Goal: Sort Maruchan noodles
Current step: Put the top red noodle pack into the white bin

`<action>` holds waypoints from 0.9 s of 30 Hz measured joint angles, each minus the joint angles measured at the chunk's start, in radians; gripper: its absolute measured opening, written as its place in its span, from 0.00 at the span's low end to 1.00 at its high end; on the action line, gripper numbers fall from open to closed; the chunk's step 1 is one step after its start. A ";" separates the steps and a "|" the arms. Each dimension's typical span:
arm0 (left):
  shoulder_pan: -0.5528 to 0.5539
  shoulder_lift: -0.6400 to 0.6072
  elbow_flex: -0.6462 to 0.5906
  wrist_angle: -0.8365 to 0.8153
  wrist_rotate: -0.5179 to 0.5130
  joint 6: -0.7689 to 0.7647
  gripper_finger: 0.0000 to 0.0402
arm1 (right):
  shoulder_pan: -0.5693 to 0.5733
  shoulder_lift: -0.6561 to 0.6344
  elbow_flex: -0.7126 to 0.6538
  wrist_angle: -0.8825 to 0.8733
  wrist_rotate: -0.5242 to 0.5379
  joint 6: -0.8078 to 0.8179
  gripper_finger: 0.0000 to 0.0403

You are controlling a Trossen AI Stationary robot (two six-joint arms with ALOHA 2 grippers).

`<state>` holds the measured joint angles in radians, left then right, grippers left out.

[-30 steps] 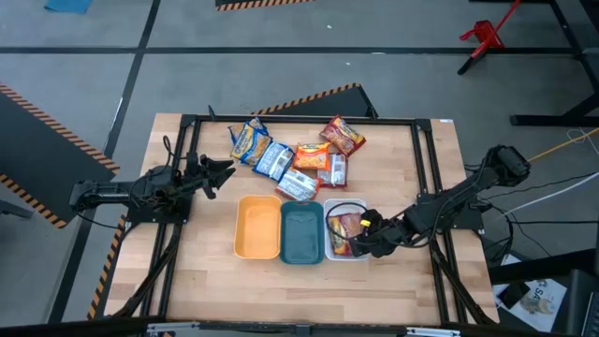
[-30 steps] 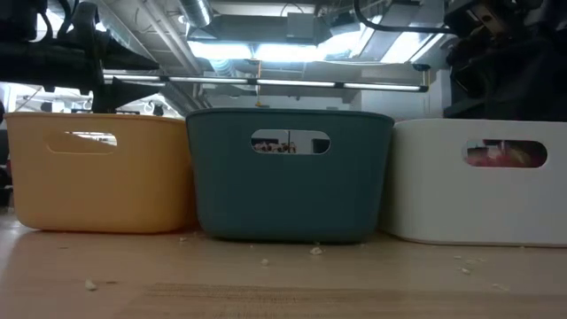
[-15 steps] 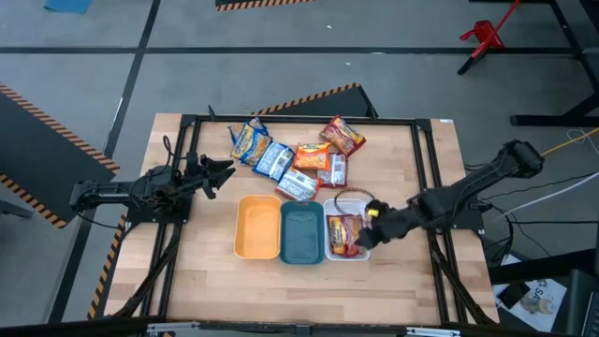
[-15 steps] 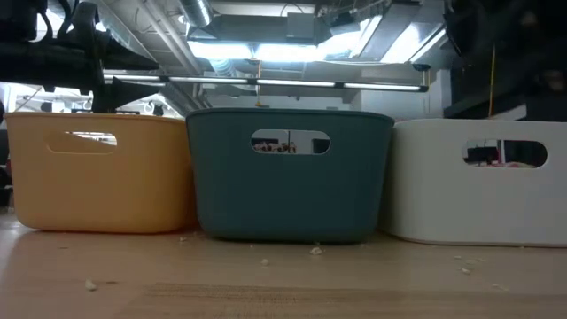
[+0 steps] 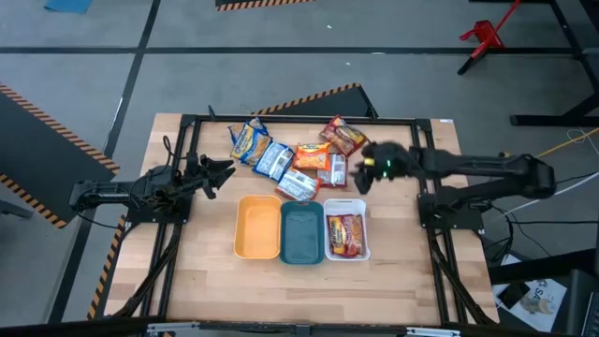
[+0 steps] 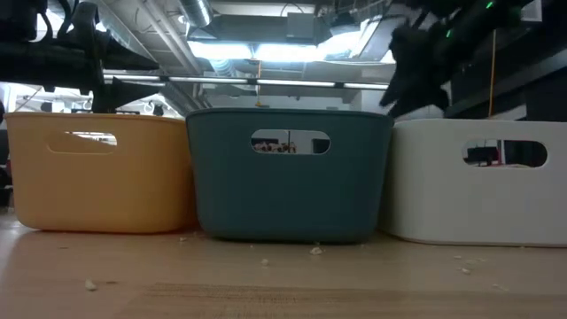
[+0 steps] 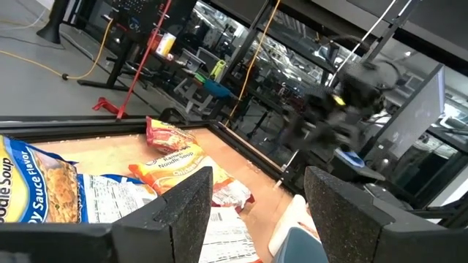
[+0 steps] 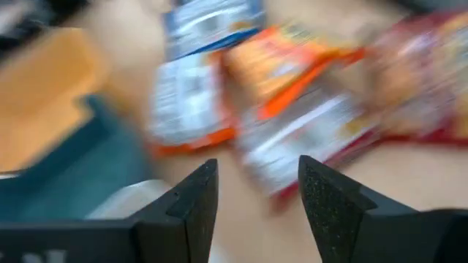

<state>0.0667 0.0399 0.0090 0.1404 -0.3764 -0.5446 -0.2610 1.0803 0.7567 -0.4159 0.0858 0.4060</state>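
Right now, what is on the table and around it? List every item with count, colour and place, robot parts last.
Loose noodle packets: about six, yellow, blue-white, orange and red-brown, in a cluster on the far half of the table.
Binned packet: at least one, red-brown, lying in the white bin.
Yellow-orange bin: one, leftmost of the row, nothing seen in it.
Teal bin: one, middle of the row, nothing seen in it.
White bin: one, rightmost of the row.
Table: one, light wood, with a black frame on top.
Red stand: one, on the floor beyond the table.
Left gripper: open, waiting at the table's left, beside the cluster.
Right gripper: open, holding nothing, at the cluster's right edge.
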 joint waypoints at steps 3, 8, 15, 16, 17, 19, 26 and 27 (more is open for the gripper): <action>0.000 0.000 0.000 -0.003 -0.004 0.005 0.53 | -0.161 0.030 0.000 -0.005 0.000 -0.169 0.50; 0.000 0.000 0.000 -0.013 -0.035 0.006 0.53 | -0.388 0.119 0.000 0.014 -0.055 -0.347 0.71; 0.000 0.000 0.000 -0.058 -0.047 0.005 0.53 | -0.536 0.347 0.000 0.126 -0.105 -0.635 0.91; 0.000 0.000 0.000 -0.062 -0.052 0.004 0.53 | -0.546 0.378 0.001 0.154 -0.105 -0.657 0.92; 0.000 0.000 0.000 -0.062 -0.056 0.004 0.53 | -0.555 0.410 0.009 0.164 -0.106 -0.677 0.93; 0.000 0.000 0.000 -0.062 -0.061 0.004 0.53 | -0.568 0.476 0.046 0.163 -0.116 -0.703 0.93; 0.000 0.000 0.000 -0.075 -0.097 0.005 0.53 | -0.585 0.652 0.250 0.072 -0.131 -0.817 0.91; 0.000 0.000 0.000 -0.075 -0.100 0.005 0.53 | -0.585 0.677 0.286 0.044 -0.132 -0.826 0.91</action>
<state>0.0669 0.0399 0.0090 0.0658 -0.4768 -0.5392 -0.8455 1.7569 1.0431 -0.3717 -0.0460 -0.4201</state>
